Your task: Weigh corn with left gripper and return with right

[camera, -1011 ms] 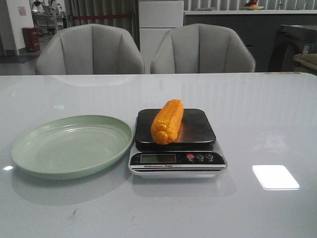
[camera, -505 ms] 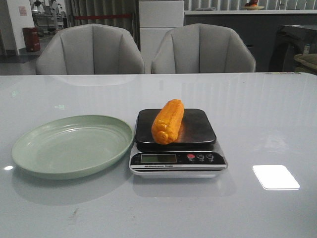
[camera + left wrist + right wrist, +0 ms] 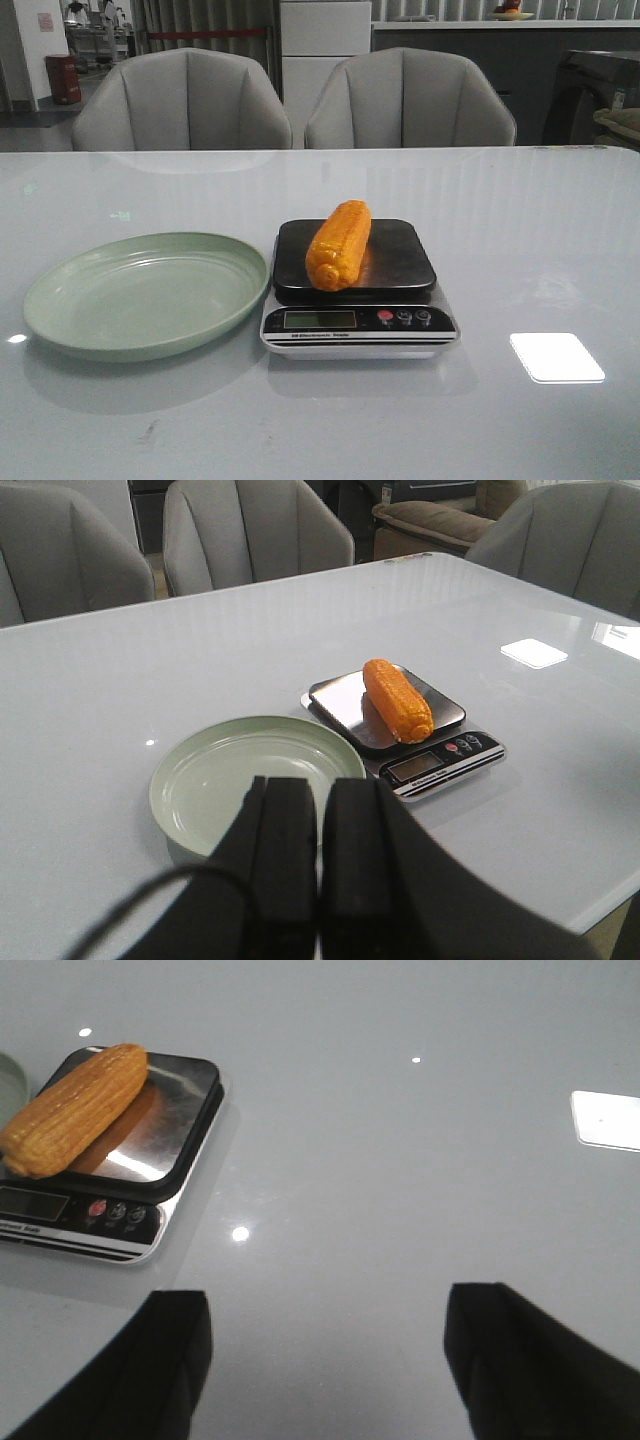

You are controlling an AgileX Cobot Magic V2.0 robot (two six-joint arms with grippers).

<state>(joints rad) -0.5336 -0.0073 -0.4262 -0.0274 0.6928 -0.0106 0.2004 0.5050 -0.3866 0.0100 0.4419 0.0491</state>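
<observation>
Plainly, the scale [image 3: 358, 300] carries a line of small print under its display, too small to read, beside one red and two dark buttons; the display shows no legible figure. The corn [image 3: 338, 244] lies on the scale's black platform, on its left part, one end reaching the platform's front edge toward the display. A pale green plate [image 3: 146, 293] sits just left of the scale, its rim very near the scale's side; I cannot tell whether they touch. Nothing stands between the corn and either hand. The left hand [image 3: 318, 870] hangs on the near side of the plate, well apart from the scale, its two flat fingers pressed together with nothing between them. The right hand [image 3: 325, 1370] hovers to the right of the scale, its fingers [image 3: 170, 1360] spread wide and holding nothing. The tabletop [image 3: 520, 250] is glossy pale grey and mirrors ceiling lights, one bright rectangle to the right of the scale. Two grey upholstered chairs [image 3: 410, 100] stand beyond the scale at the far edge, with dark cabinets and a red bin [image 3: 63, 79] behind.
</observation>
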